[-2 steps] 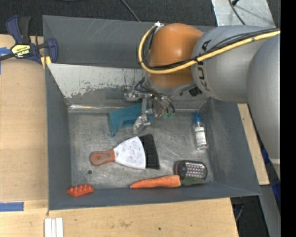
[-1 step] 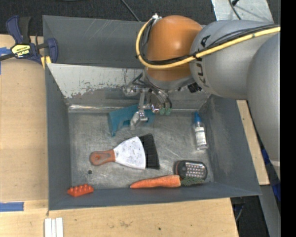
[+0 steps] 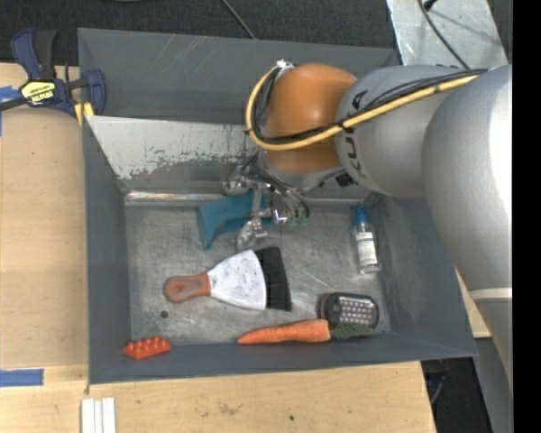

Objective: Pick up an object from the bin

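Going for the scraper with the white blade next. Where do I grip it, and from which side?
I'd take the scraper by its reddish-brown handle, coming straight down from above and closing across the handle's narrow width. The handle lies flat with bare bin floor on both sides, while the thin flat blade hugs the floor and has the black brush against its right edge.

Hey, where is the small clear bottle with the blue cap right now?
In the camera view, the small clear bottle lies inside the bin near its right wall, just above the black dotted object and the carrot.
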Robot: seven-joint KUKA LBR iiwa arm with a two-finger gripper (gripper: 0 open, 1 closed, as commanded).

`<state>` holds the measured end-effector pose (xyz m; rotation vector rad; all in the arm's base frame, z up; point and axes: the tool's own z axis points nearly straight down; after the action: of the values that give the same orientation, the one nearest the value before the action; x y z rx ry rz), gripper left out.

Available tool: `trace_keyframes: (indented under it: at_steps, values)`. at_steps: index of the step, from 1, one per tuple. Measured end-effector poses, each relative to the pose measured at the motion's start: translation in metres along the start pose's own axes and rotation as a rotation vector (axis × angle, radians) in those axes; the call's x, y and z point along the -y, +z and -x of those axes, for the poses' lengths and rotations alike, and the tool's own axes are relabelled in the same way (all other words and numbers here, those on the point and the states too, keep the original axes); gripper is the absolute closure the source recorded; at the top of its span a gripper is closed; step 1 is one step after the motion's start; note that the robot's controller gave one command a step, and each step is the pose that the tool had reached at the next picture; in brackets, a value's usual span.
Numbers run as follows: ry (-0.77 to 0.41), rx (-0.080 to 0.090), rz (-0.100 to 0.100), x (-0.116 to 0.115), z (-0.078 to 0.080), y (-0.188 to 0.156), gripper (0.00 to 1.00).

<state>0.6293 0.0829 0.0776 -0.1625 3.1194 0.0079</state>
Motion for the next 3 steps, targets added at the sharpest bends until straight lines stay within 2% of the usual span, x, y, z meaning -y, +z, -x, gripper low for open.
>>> trace_keyframes:
  at_steps: [1, 2, 3]
  values:
    - [-0.001, 0.003, 0.000, -0.001, 0.002, -0.004, 1.00]
    - [-0.001, 0.003, 0.000, -0.001, 0.002, -0.004, 1.00]
    - [0.000, -0.013, -0.004, 0.000, 0.004, -0.079, 1.00]
